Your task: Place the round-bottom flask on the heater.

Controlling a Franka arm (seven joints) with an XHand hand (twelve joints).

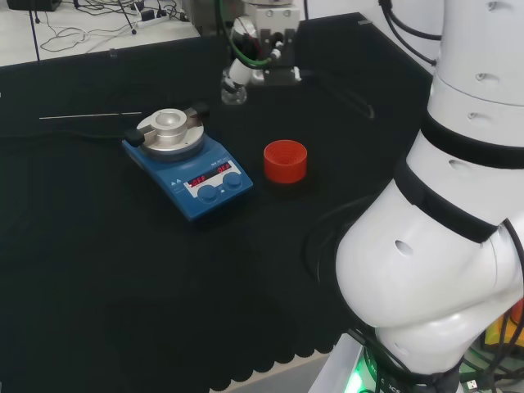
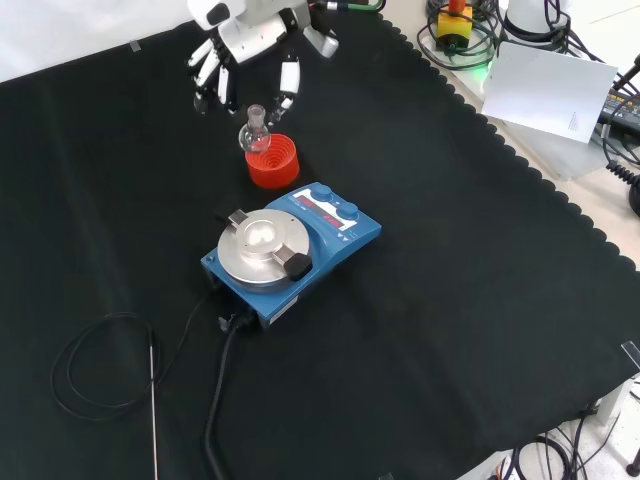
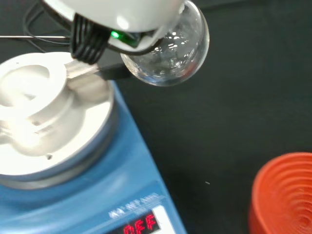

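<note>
Front view shows the hand (image 2: 245, 45) near the top of the picture, above the black cloth (image 2: 480, 300). Its fingers (image 2: 288, 78) point down and pinch the neck of a small clear round-bottom flask (image 2: 256, 133). The flask hangs up in the air, off to one side of the red ribbed stand (image 2: 272, 162), and does not sit in it. Its round belly looks see-through.

Below the red stand in this view sits the heater (image 2: 292, 252). It is a blue box with a round silver plate (image 2: 262, 247) on top and two blue knobs (image 2: 338, 207) at its far right end. A black cable (image 2: 222, 380) runs from the heater down toward the bottom of the picture. A thin metal rod (image 2: 153, 410) with a loop of thin black wire lies on the cloth at the left.

Head view shows the hand (image 1: 246, 57) at the top middle, with the flask (image 1: 233, 92) under it. The heater (image 1: 190, 168) sits to the left, and the red stand (image 1: 285, 161) is just beside it on the right. The flask is farther back than both and is not touching either one.

Wrist view shows the glass ball of the flask (image 3: 168, 51) up close, with the silver plate (image 3: 39, 112) and the red stand (image 3: 285, 195) lower down on the cloth.
</note>
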